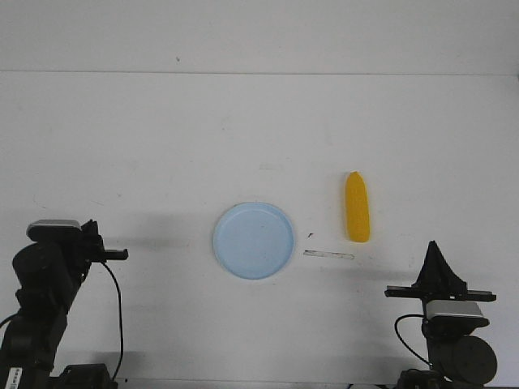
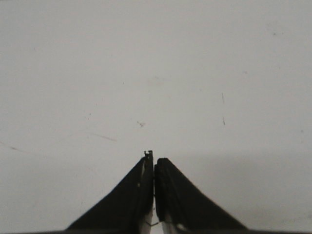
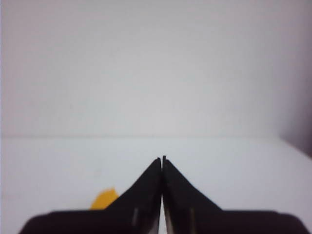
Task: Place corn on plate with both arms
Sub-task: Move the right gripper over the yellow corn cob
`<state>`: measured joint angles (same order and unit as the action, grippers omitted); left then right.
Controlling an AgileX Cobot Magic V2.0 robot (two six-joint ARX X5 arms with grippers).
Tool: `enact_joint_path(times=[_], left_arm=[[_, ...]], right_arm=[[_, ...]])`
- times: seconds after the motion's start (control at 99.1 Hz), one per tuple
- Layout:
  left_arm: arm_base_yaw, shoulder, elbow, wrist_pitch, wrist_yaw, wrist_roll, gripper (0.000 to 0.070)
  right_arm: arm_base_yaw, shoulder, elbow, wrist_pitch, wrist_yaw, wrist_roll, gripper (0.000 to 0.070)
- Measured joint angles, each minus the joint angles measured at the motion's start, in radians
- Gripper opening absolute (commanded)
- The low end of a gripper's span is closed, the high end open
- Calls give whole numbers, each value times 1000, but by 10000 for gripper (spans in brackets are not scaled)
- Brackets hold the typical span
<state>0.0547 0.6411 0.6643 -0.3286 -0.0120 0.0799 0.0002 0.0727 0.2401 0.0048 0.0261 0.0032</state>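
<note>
A wide white table [image 1: 162, 146] fills the scene. On it, near the middle, sits the pale blue plate [image 1: 254, 240], bare. Off to its right, well apart from the rim, the corn [image 1: 357, 207] lies flat on the table, pointing away from the robot. Low at the left edge, the left gripper [image 2: 154, 161] hangs over bare table, fingers pressed together on nothing. At the lower right, the right gripper [image 3: 162, 161] is pinched closed too, empty, with the corn peeking just beside it. A thin pale strip [image 1: 328, 255] lies between plate and corn.
</note>
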Motion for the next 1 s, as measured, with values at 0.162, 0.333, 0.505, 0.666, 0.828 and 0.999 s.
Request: enact_joint_path(times=[0.162, 0.333, 0.505, 0.666, 0.828, 0.999], left_arm=[[0, -85, -50, 6, 0, 8, 0], [0, -100, -50, 35, 0, 8, 0], [0, -93, -50, 32, 0, 8, 0], [0, -95, -50, 32, 0, 8, 0], [0, -95, -50, 32, 0, 8, 0], [0, -95, -50, 29, 0, 8, 0]], right_arm=[[0, 220, 246, -44, -34, 0, 0], [0, 569, 617, -238, -59, 0, 8], [1, 901, 926, -404, -187, 0, 466], [41, 1117, 1019, -458, -211, 0, 506], [77, 1272, 1019, -480, -210, 0, 700], [98, 1422, 1019, -497, -209, 0, 700]])
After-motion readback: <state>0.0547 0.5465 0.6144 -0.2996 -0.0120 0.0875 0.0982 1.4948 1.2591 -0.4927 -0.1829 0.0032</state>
